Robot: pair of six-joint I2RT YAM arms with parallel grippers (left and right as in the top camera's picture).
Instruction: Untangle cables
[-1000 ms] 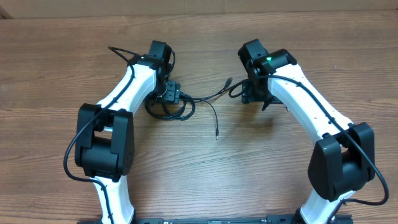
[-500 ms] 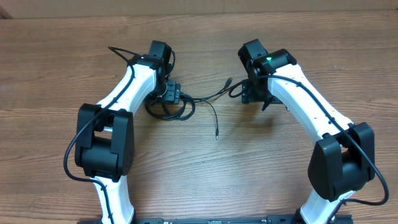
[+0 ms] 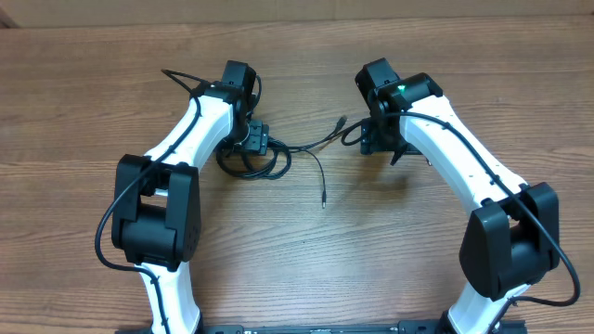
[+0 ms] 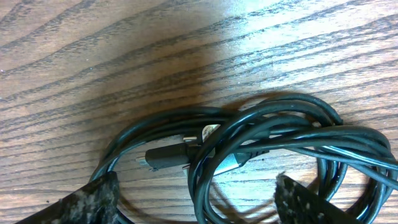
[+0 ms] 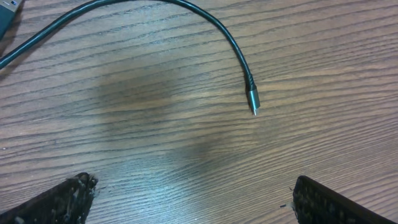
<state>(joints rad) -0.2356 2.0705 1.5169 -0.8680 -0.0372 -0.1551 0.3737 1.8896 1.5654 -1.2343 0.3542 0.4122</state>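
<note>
Nothing moved, left tool [image 4: 198, 202] above cables [image 4: 267, 134]

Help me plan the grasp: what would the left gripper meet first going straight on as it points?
Probably the coiled cables, lying between the open jaws of the left gripper; depth is unclear.

cables [image 3: 264, 167]: coiled at left end effector [image 3: 253, 141] | one strand reaching rightward

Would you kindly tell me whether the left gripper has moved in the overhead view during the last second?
No. The left gripper stays over the coiled cables, unchanged against the table and its far edge.
</note>
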